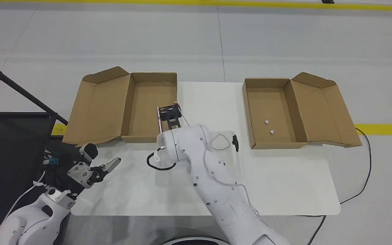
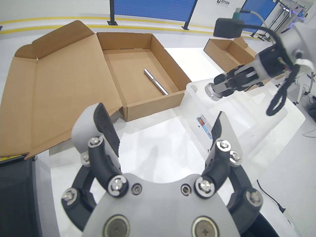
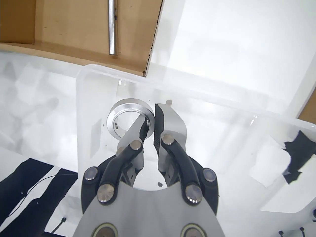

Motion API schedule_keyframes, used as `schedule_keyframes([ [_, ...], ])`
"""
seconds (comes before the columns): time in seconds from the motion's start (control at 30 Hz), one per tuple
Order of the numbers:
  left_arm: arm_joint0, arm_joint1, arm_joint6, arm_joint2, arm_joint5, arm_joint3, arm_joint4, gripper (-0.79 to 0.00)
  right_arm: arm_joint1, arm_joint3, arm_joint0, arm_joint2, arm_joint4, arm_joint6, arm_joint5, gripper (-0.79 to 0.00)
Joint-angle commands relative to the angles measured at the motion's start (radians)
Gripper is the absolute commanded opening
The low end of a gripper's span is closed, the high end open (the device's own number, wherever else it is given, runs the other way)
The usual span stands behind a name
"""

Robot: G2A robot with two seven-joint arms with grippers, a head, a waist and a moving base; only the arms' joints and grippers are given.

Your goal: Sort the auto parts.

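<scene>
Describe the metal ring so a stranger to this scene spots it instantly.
Find the clear plastic bin on the white table, beside a cardboard box. Over the bin's corner, the right tool pinches the ring. It's a short, shiny hoop, unlike the long rod lying in that box.

Bright, even overhead light is noted throughout. The white table is washed almost to glare, most strongly in the right wrist view. Soft, short shadows are cast by the walls inside the left cardboard box. Highlights are caught on the metal ring and metal rod. Straight lines are bowed near the edges of both wrist views.
</scene>
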State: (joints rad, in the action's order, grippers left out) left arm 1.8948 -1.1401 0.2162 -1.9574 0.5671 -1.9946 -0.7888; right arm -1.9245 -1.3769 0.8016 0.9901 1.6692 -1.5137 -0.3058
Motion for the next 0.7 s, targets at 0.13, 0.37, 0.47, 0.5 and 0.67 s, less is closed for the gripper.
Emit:
schedule_keyframes([
  [0.13,0.0,0.0,0.0,0.0,0.0,0.0,0.0,0.0,0.002,-0.068,-0.001,0.002,-0.017,0.023,-0.023,-0.785],
  [0.37,0.0,0.0,0.0,0.0,0.0,0.0,0.0,0.0,-0.021,0.114,-0.11,-0.041,-0.153,0.192,-0.11,-0.785],
  [0.47,0.0,0.0,0.0,0.0,0.0,0.0,0.0,0.0,-0.038,0.229,-0.17,-0.062,-0.232,0.293,-0.138,-0.785],
  [0.5,0.0,0.0,0.0,0.0,0.0,0.0,0.0,0.0,-0.044,0.271,-0.191,-0.071,-0.258,0.326,-0.147,-0.785],
  [0.67,0.0,0.0,0.0,0.0,0.0,0.0,0.0,0.0,-0.073,0.48,-0.299,-0.123,-0.414,0.484,-0.172,-0.785],
])
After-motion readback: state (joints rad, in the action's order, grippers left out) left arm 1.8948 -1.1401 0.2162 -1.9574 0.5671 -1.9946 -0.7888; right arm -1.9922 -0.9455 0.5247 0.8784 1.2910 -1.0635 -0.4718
